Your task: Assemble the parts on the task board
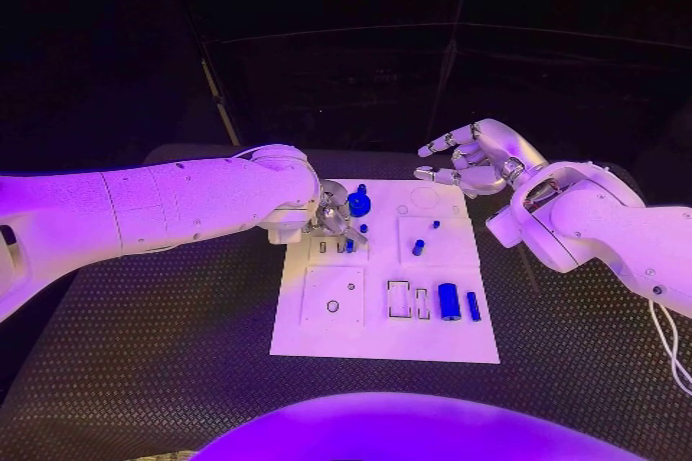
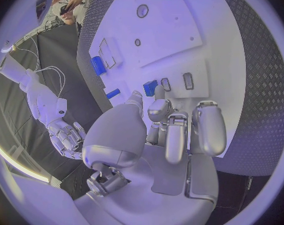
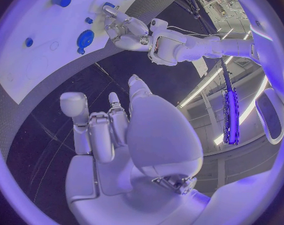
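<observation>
The white task board (image 1: pixel 335 326) lies mid-table. My left hand (image 1: pixel 335 217) reaches down over its far left part. Thumb and a finger (image 2: pixel 159 92) hover above a small blue part (image 2: pixel 150 87) standing at the end of a row of narrow slots (image 2: pixel 188 80); the head view has it just under the fingertips (image 1: pixel 348 245). A round blue part (image 1: pixel 359 201) stands right beside that hand. My right hand (image 1: pixel 469 156) hovers past the board's far right corner, fingers apart and half curled, holding nothing (image 3: pixel 111 130).
A blue cylinder (image 1: pixel 449 301) and a slim blue bar (image 1: pixel 473 305) lie at the board's near right, next to two rectangular cut-outs (image 1: pixel 398 299). A small blue peg (image 1: pixel 418 247) stands mid-board. Black ribbed table (image 1: pixel 159 351) surrounds the board.
</observation>
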Tool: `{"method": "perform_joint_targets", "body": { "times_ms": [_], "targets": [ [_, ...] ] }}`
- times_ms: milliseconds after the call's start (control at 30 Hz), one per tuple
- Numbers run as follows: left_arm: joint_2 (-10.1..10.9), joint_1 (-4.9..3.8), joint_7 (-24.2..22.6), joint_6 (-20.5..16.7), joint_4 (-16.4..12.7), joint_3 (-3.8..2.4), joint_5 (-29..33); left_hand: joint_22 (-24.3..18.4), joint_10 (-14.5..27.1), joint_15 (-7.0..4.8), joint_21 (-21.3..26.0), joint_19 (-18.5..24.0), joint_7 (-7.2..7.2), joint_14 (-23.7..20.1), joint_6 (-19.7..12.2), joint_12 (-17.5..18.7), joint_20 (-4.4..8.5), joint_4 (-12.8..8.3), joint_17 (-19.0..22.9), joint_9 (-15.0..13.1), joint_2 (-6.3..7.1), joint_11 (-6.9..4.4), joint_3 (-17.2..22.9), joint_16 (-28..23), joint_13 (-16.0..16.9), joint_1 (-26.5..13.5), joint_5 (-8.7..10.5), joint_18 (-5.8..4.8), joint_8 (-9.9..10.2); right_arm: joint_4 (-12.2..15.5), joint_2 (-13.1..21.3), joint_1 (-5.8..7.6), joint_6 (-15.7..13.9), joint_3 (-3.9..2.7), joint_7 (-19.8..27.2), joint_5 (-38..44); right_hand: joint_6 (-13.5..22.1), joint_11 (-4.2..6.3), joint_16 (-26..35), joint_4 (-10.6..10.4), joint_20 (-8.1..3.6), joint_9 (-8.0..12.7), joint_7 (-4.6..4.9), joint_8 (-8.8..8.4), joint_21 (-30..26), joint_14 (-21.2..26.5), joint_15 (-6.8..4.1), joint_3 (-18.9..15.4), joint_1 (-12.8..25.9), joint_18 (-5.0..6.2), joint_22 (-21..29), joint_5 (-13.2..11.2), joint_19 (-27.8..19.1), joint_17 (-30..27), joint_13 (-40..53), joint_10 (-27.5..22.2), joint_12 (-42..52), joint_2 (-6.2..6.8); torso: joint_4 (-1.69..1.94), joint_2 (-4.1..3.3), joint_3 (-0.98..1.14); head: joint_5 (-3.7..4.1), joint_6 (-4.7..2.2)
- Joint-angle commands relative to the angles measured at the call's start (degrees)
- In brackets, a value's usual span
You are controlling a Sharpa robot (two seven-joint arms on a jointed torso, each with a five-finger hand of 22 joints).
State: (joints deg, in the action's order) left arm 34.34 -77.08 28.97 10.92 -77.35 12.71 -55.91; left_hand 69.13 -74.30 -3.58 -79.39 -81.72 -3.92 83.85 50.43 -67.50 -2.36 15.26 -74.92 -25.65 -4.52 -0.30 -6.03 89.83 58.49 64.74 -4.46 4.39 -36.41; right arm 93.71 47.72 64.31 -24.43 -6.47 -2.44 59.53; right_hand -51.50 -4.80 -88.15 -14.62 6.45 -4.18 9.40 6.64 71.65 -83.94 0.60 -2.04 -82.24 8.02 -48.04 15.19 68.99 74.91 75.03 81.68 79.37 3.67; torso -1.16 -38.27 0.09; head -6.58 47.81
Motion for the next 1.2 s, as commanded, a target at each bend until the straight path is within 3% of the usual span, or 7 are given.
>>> {"method": "perform_joint_targets", "body": {
  "times_ms": [33,533,733,867,1000,1200],
  "targets": [
    [-0.1,-0.10,0.5,1.3,0.0,-0.04,-0.7,0.1,0.1,-0.29,-0.3,-0.3,-0.01,6.2,-0.6,-0.4,-0.04,-0.7,-15.1,-0.3,-0.25,0.03,0.1,0.2,0.1,1.1,-0.28,-0.46,-0.3,0.0,-0.1,0.11,0.6,-0.05,0.0,0.3,-0.3,0.23,0.2,0.0,0.01,0.1,0.15,0.30,-0.3,-4.8,-0.31,-0.2,0.3,-0.44,0.1,0.3,-0.3,10.0,3.0,0.0,-0.2,0.01,0.00,0.00,-0.01,0.04,0.07],
    [-0.5,-0.10,0.5,1.3,0.0,-0.04,-0.5,0.7,0.4,-0.36,-0.4,-0.3,0.12,6.2,-1.3,-0.3,-0.01,-4.8,-15.1,-1.8,-2.35,-0.10,2.5,0.2,0.0,5.9,-0.62,-0.51,-0.9,-0.6,-0.7,0.10,1.7,-0.04,-0.6,0.4,-0.3,0.23,0.2,-0.1,0.00,0.1,0.15,0.31,-0.3,-4.8,-0.31,-0.3,0.4,-0.43,0.2,0.4,-0.3,9.9,2.9,0.0,-0.2,-0.07,0.04,0.00,-0.02,0.07,0.53],
    [-0.6,-0.10,0.4,0.5,0.1,-0.05,0.7,0.5,0.6,-0.60,-0.3,-0.2,0.42,6.2,-1.8,0.0,0.17,-7.2,-15.1,-2.2,-4.34,-0.38,5.9,0.2,-0.2,8.9,-0.71,-0.45,-0.8,-1.0,-1.0,0.10,2.2,-0.03,-0.6,0.5,-0.3,0.24,0.2,-0.1,0.00,0.1,0.15,0.31,-0.3,-4.9,-0.31,-0.3,0.4,-0.42,0.2,0.4,-0.3,10.1,3.0,0.0,-0.2,-0.10,0.02,-0.01,0.01,0.06,0.70],
    [-0.4,-0.10,0.2,-0.5,0.0,-0.05,1.8,-0.1,0.7,-0.79,0.2,0.2,0.73,6.2,-1.7,0.2,0.33,-9.5,-15.1,-2.8,-5.22,-0.64,9.2,0.2,-0.3,10.7,1.05,-0.32,-1.1,-1.2,-1.3,0.09,2.3,-0.03,0.0,0.5,-0.3,0.24,0.2,-0.1,0.00,0.1,0.15,0.31,-0.3,-4.9,-0.31,-0.3,0.4,-0.42,0.2,0.5,-0.3,10.1,3.0,0.0,-0.2,-0.11,0.04,0.03,0.05,0.13,0.96],
    [0.4,-0.09,0.1,-1.3,-0.5,-0.05,3.0,0.0,0.4,-1.09,0.2,0.2,0.98,6.2,-1.9,0.2,0.65,-11.8,-15.1,-4.0,-5.31,-0.88,13.3,0.2,-0.2,11.6,1.55,-0.32,-2.1,-1.5,-1.5,0.09,2.4,-0.03,0.3,0.5,-0.4,0.24,0.2,-0.1,0.00,0.1,0.15,0.31,-0.4,-4.9,-0.31,-0.3,0.4,-0.41,0.3,0.5,-0.4,10.1,3.0,0.0,-0.2,-0.16,0.03,0.05,0.06,0.17,1.01],
    [2.1,-0.08,-0.1,-2.9,-1.7,-0.05,4.9,0.2,0.2,-1.09,0.3,0.2,1.00,6.2,-2.7,0.4,0.72,-13.4,-15.1,-5.9,-3.70,-0.91,19.1,0.2,-0.3,9.2,1.66,-0.34,-3.1,-2.0,-1.7,0.09,2.5,-0.02,0.5,0.5,-0.4,0.24,0.2,-0.1,-0.01,0.1,0.15,0.33,-0.4,-4.8,-0.32,-0.3,0.5,-0.39,0.4,0.4,-0.4,10.0,2.9,0.0,-0.2,-0.23,0.17,0.04,0.00,0.12,1.01]
  ]
}}
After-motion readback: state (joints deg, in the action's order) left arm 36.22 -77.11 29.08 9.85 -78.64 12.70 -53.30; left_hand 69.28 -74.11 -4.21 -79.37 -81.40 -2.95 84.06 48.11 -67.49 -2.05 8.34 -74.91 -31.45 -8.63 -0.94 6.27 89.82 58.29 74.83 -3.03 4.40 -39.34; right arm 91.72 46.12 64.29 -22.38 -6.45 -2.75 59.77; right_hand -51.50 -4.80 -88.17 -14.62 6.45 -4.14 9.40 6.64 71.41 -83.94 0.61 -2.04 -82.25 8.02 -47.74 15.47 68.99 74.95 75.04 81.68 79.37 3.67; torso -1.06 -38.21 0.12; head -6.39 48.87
